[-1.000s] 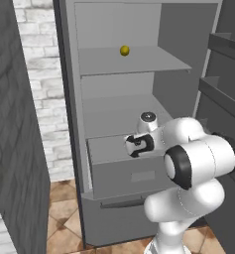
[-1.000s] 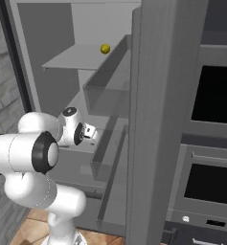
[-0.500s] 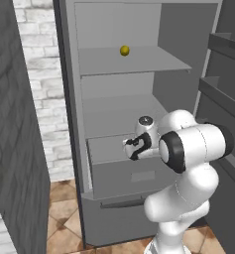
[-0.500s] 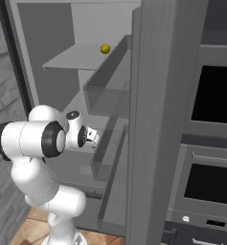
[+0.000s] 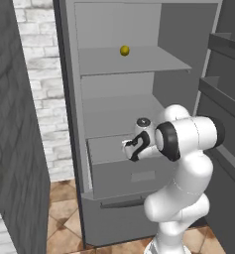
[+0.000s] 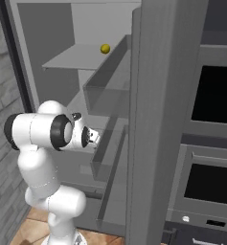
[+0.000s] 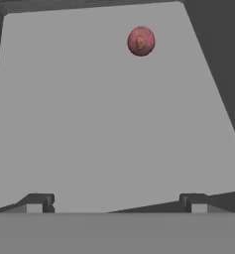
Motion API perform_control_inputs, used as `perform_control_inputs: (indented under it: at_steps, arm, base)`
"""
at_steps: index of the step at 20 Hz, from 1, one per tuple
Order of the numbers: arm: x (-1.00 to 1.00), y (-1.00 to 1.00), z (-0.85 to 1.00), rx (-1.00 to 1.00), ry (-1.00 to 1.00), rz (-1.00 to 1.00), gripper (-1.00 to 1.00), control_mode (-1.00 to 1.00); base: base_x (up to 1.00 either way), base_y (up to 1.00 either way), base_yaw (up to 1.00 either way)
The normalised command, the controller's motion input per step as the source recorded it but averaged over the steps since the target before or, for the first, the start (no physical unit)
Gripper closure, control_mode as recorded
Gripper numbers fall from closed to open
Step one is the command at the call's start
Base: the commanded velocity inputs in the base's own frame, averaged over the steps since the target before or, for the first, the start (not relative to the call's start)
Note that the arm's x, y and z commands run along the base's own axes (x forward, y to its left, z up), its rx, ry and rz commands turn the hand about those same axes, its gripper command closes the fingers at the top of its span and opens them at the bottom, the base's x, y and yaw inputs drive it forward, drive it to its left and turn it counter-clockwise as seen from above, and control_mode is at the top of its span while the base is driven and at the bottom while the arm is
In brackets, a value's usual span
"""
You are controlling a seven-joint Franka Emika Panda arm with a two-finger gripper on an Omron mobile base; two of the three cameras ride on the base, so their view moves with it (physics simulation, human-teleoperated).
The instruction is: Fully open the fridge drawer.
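The fridge (image 5: 178,84) stands open, its flat shelves in view. Below them the fridge drawer (image 5: 120,176), a wide grey box with a small recess in its front, is pulled partway out. My gripper (image 5: 131,149) hovers over the drawer's front rim and points down into it. In the hand view the drawer floor (image 7: 104,114) lies below the gripper (image 7: 116,203), and the fingertips (image 7: 37,202) stand wide apart, open, with nothing between them. A small red round item (image 7: 141,40) lies far back in the drawer. From the right the gripper (image 6: 93,138) shows beside the door bins.
A yellow ball (image 5: 124,50) rests on the upper shelf. Under the drawer is a grey panel with a long dark slot (image 5: 121,203). The open door with its bins (image 6: 153,119) stands close on the right, ovens (image 6: 213,95) beyond it. A dark textured wall (image 5: 15,163) is on the left.
The arm's elbow has swung upward and the gripper has edged slightly left over the drawer's front. The drawer looks unmoved.
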Motion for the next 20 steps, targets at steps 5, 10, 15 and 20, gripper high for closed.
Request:
perform_control_inputs:
  at_steps: [5, 10, 15, 20]
  arm:
    - [0.0, -0.09, -0.32, 0.0, 0.08, -0.03, -1.0, -1.0]
    - [-0.06, -0.16, -0.33, 0.0, 0.11, -0.04, -1.0, -1.0]
    - [-0.37, -0.27, -0.31, 0.0, 0.17, -0.06, -1.0, -1.0]
    - [-0.87, -0.46, -0.17, 0.0, 0.15, -0.08, -1.0, -1.0]
  base:
    - [0.0, 0.0, 0.0]
    - [0.0, 0.0, 0.0]
    - [0.0, 0.0, 0.0]
    - [0.0, 0.0, 0.0]
